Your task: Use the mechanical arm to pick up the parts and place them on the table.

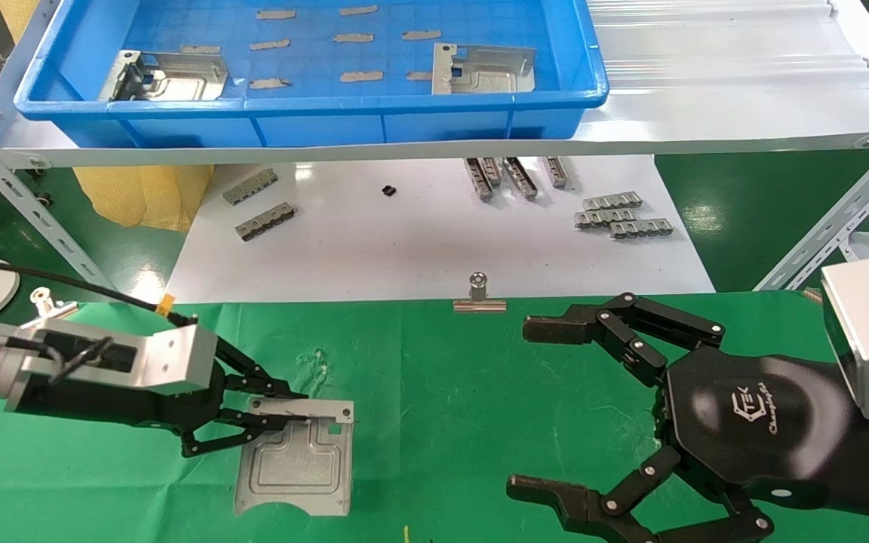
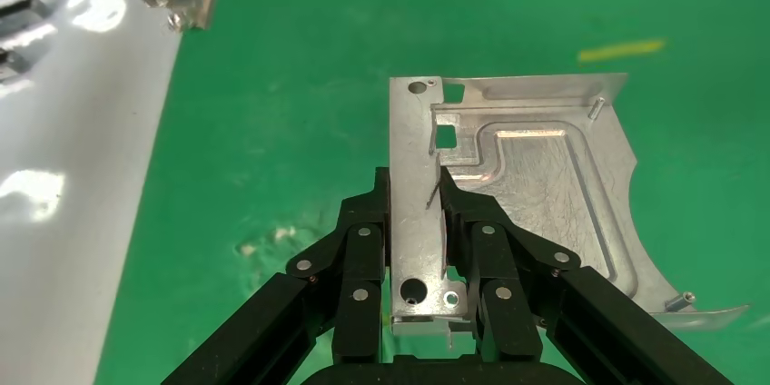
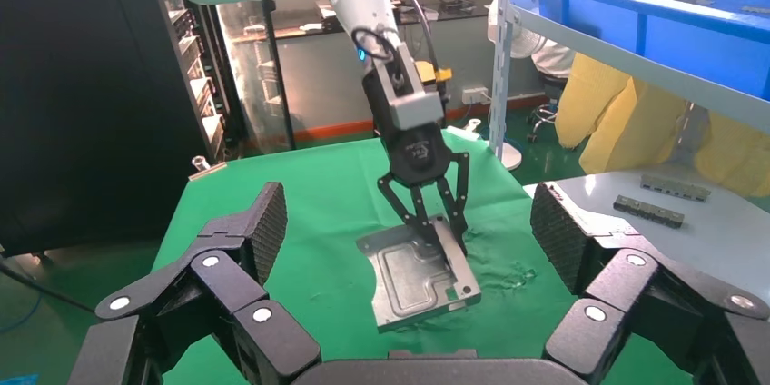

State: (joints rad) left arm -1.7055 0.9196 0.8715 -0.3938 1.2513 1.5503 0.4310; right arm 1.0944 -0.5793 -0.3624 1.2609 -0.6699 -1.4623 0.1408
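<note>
Left tool (image 1: 272, 418) sits low over the green-clothed desk (image 1: 442, 392), left of centre. Its black linkage fingers (image 2: 363, 249) are closed on the bent flange of a silver sheet-metal plate (image 1: 299, 464), one finger on each side of the upright flange edge in the left wrist view. The plate (image 2: 536, 185) is held over the cloth, embossed channel and rectangular cut-outs facing up, curved notch on the side away from the flange. The right wrist view shows the same tool (image 3: 431, 226) pointing down onto the plate (image 3: 413, 276), which is held over the cloth.

Right tool (image 1: 548, 411) is over the right part of the desk, hexagonal palm marked "TEK" facing up, fingers (image 1: 615, 324) spread wide with nothing between them. In its own view the two ribbed finger pads (image 3: 263, 222) stand well apart.

Two more plates remain in the blue tray (image 1: 329, 121) on the raised shelf behind: one (image 1: 167, 75) at the tray's left end, one (image 1: 483, 69) right of centre. Grey tape patches (image 1: 359, 38) are stuck to the tray floor between them.

Beyond the cloth, a white board (image 1: 419, 241) carries groups of small grey slotted strips (image 1: 619, 215). A silver binder clip (image 1: 479, 296) holds the cloth's far edge at centre.
</note>
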